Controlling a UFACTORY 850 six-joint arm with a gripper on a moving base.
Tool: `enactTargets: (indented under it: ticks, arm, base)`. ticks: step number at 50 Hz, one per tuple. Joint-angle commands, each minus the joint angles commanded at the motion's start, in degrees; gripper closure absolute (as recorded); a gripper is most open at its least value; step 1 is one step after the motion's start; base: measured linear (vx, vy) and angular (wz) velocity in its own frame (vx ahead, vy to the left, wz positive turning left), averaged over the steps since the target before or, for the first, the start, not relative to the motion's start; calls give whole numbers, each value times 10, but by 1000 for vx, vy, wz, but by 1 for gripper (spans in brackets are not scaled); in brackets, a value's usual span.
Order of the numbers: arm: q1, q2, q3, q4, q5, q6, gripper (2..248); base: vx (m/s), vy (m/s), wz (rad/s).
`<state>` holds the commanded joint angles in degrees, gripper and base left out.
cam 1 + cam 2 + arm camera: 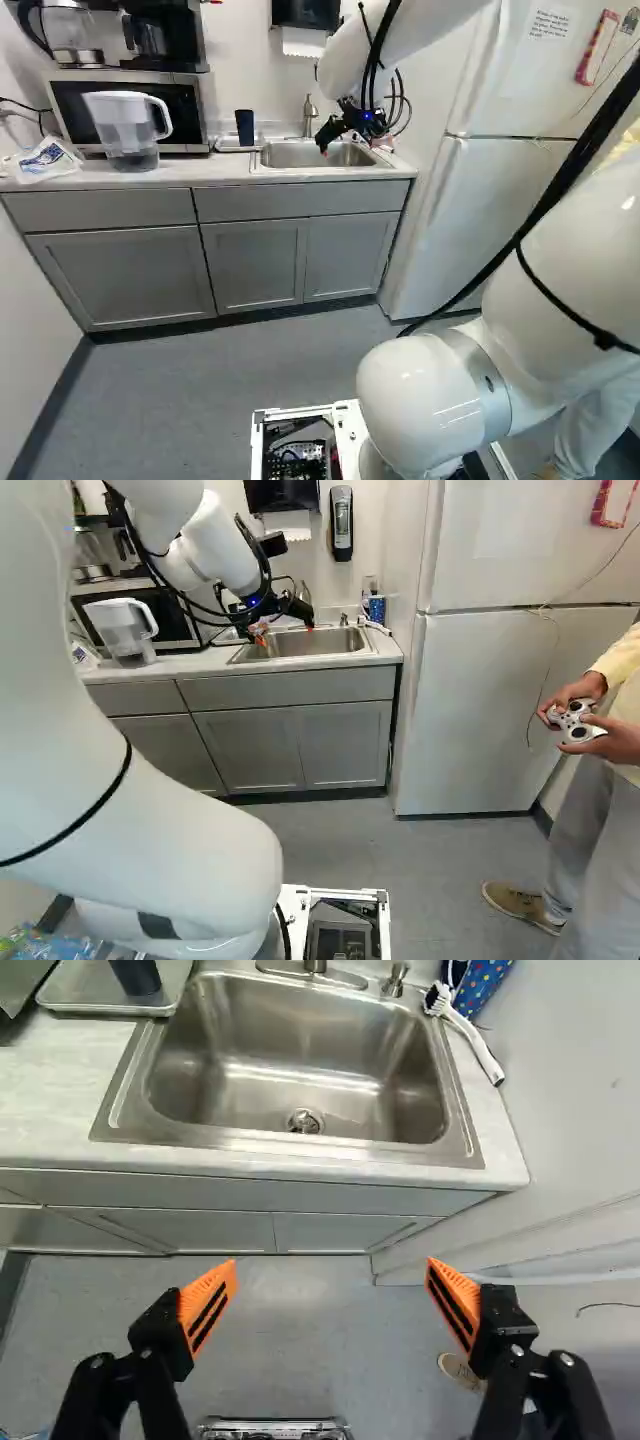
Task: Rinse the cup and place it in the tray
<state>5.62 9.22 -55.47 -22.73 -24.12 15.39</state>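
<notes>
Ahead of the claw in the wrist view, the sink lies between its line of reach and the wall. Its fingers stand wide apart, with nothing between the orange pads. The dark cup is on the tray, ahead and off to one side, past the sink corner away from the brush.

Left base view: the claw hangs over the sink, and the cup stands upright just beside it, to the robot's left. Any regrasp would call for a leftward reach, fingers astride the upright sides.

Right base view: I cannot make out the cup past the arm. Placement looks done; whether it was rinsed, I cannot tell.
</notes>
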Motion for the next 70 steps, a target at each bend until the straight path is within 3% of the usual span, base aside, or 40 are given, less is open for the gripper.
enactTargets:
  ticks: [35,70]
  arm:
    - [-9,11,79,36,116,-24,3]
    - [-24,28,211,95,310,-64,3]
  base:
    - [0,0,0]
    - [0,0,0]
